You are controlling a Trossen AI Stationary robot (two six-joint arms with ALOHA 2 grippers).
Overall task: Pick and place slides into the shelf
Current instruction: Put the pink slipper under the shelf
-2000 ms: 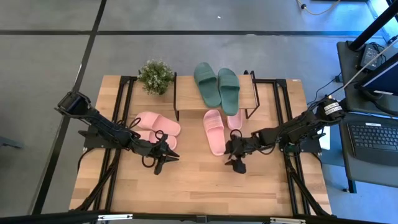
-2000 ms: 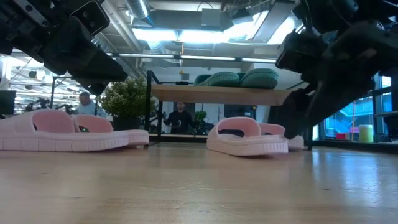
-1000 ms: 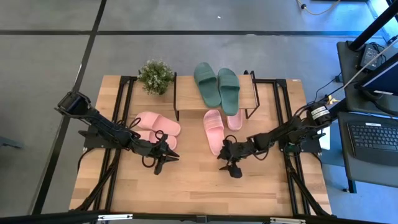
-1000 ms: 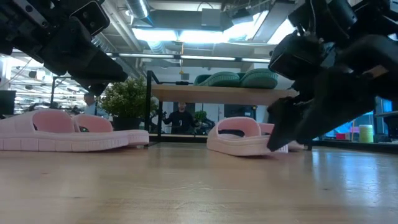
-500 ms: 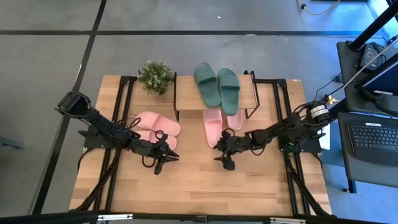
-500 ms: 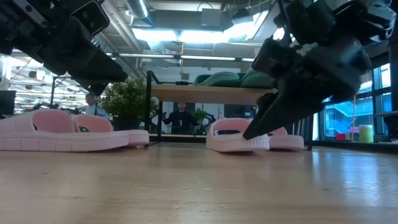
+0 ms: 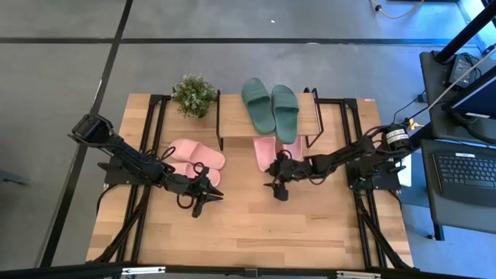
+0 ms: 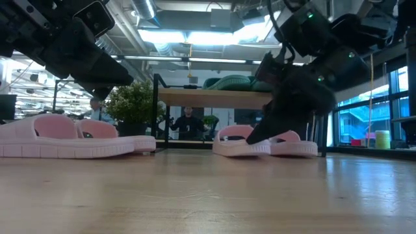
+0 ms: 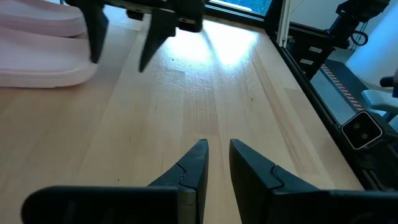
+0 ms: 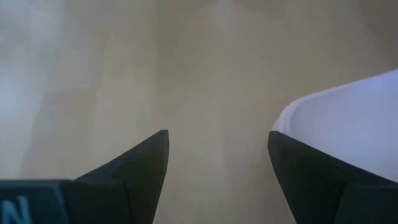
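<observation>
Overhead view: wooden desk (image 7: 232, 225) with a small shelf (image 7: 232, 118) at its far edge. 2 dark green slides (image 7: 271, 107) lie side by side on the shelf's top board. 1 pink pair (image 7: 273, 151) lies half under the shelf's front edge, and a second pink pair (image 7: 194, 159) rests on the desk to the left. A potted plant (image 7: 194, 95) stands beside the shelf. The right gripper (image 7: 277, 188) sits just at the heel of the pink pair by the shelf, jaws wide open. The left gripper (image 7: 203, 198) waits near the other pink pair.

Low view: green slides sit atop the shelf (image 8: 227, 99); the right arm covers part of the pink pair (image 8: 263, 143) beneath it.

Left wrist view: jaws nearly closed, holding nothing, above bare desk.

Right wrist view: open jaws, a pale slide edge (image 10: 348, 130) beside 1 finger.
</observation>
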